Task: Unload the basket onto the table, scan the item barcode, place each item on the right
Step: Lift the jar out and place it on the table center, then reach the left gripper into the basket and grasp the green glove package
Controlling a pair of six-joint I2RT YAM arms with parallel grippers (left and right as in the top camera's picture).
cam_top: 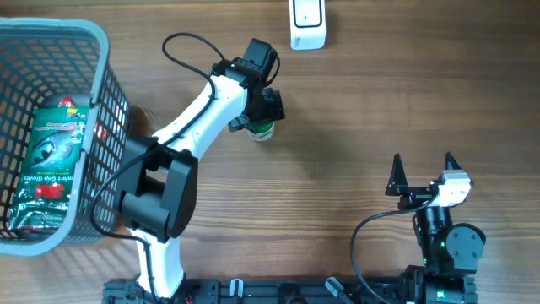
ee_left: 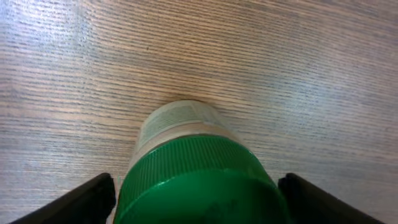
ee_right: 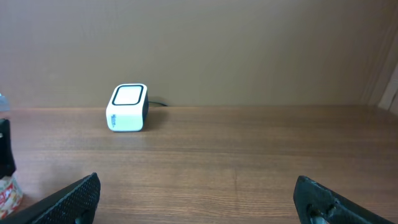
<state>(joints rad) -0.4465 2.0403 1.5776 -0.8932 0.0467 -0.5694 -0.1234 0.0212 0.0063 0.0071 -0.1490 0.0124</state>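
Note:
The item is a small bottle with a green ribbed cap (ee_left: 196,180) and a pale label, standing upright on the wooden table (cam_top: 263,131). My left gripper (cam_top: 260,116) straddles the cap from above. Its black fingers (ee_left: 93,198) stand on either side of the cap with a narrow gap at each, so it is open and grips nothing. No barcode shows on the label. The white scanner (cam_top: 307,24) sits at the table's far edge, also in the right wrist view (ee_right: 127,107). My right gripper (cam_top: 422,173) rests open and empty at the front right.
A grey mesh basket (cam_top: 101,67) at the far left holds a green and red packet (cam_top: 51,160). The bottle's base peeks in at the left edge of the right wrist view (ee_right: 7,190).

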